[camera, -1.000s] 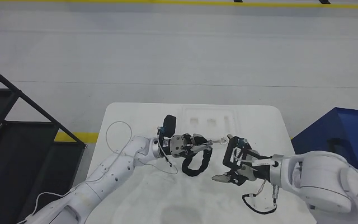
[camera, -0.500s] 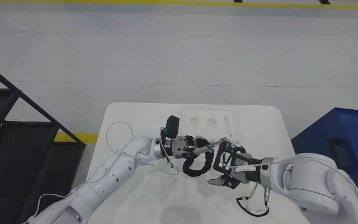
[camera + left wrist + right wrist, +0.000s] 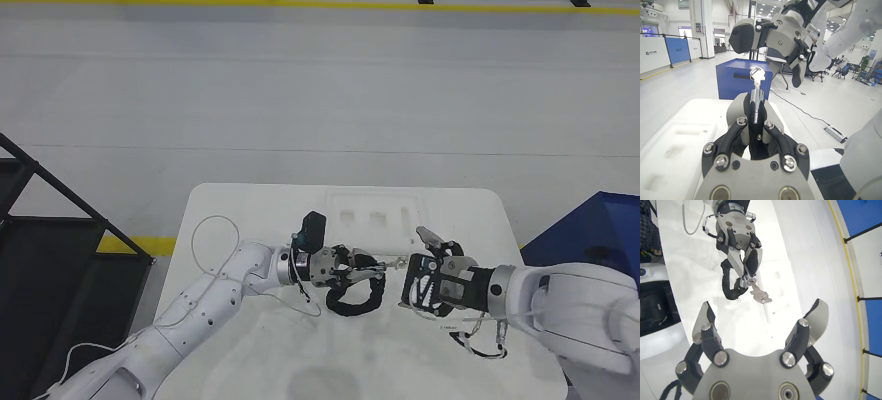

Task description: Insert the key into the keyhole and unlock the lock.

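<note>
Here my left gripper (image 3: 754, 100) is clamped on the lock (image 3: 755, 113), its chrome barrel half hidden between the jaws. The key (image 3: 758, 74) sits in the keyhole (image 3: 750, 282), blade buried from sight. My right gripper (image 3: 762, 304), spread wide, hangs near the key's head, apart. I count one key, one lock.

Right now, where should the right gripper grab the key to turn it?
Grip the key by its flat head, pads on its two broad faces, coming end-on from opposite the lock. Its blade is in the keyhole, so only the head sticks out. The open right gripper faces it.
</note>
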Tool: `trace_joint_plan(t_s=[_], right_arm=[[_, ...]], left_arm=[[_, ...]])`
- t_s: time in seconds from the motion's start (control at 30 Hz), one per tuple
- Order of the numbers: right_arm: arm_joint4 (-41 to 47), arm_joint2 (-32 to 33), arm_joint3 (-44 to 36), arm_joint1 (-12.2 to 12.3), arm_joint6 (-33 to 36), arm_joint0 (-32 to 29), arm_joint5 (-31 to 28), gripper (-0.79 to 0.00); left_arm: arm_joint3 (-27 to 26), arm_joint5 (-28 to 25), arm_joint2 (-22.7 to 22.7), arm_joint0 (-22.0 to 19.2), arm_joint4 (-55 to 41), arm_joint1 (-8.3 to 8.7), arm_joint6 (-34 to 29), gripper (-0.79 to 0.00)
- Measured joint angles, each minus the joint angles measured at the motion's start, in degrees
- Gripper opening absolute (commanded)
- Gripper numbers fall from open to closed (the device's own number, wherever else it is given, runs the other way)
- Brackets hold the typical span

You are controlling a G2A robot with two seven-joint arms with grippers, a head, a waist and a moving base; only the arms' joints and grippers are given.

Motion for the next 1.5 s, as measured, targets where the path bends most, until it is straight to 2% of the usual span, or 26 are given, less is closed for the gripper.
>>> trace_joint_plan(t_s=[0.07, 0.53, 0.63, 0.7, 0.93, 1.1, 1.43, 1.47, 1.5], right_arm=[[-1.86, -0.68, -0.42, 0.07, -0.68, -0.23, -1.12, -0.465], [-10.06, -4.37, -0.7, 0.11, -4.09, 0.28, -1.01, -0.566], [-10.05, -4.61, -0.7, 0.14, -4.53, 0.07, -0.37, -0.733], [-9.38, -4.5, -0.7, 0.19, -4.69, -0.17, 0.01, -0.785], [-3.07, -3.25, 0.2, 0.45, -4.87, -1.38, 1.91, -0.785], [7.79, -1.37, 3.67, 0.54, -5.4, -1.49, 5.85, -0.785], [28.73, 0.37, 10.93, 0.7, -1.95, -0.36, 15.24, -0.785], [29.69, 0.44, 11.16, 0.7, -1.82, -0.28, 15.77, -0.763], [30.79, 0.51, 11.45, 0.71, -1.92, -0.35, 16.35, -0.48]], left_arm=[[-0.15, 0.0, 0.51, -0.26, -0.28, 0.23, -0.09, -0.785], [-0.31, 0.0, 4.19, -2.27, -2.4, 1.22, 0.21, -0.785], [-0.2, 0.0, 4.76, -2.58, -2.58, 1.39, 0.66, -0.785], [-0.15, 0.0, 5.03, -2.78, -2.56, 1.52, 1.0, -0.785], [-0.19, 0.0, 5.58, -3.07, -1.88, 1.89, 2.25, -0.785], [-0.44, 0.0, 5.74, -3.14, -0.91, 2.01, 3.3, -0.785], [-1.17, 0.0, 5.26, -3.11, 3.04, 2.19, 6.39, -0.785], [-1.17, 0.0, 5.22, -3.09, 3.35, 2.19, 6.6, -0.785], [-1.14, 0.0, 5.17, -3.09, 3.76, 2.2, 6.82, -0.785]])
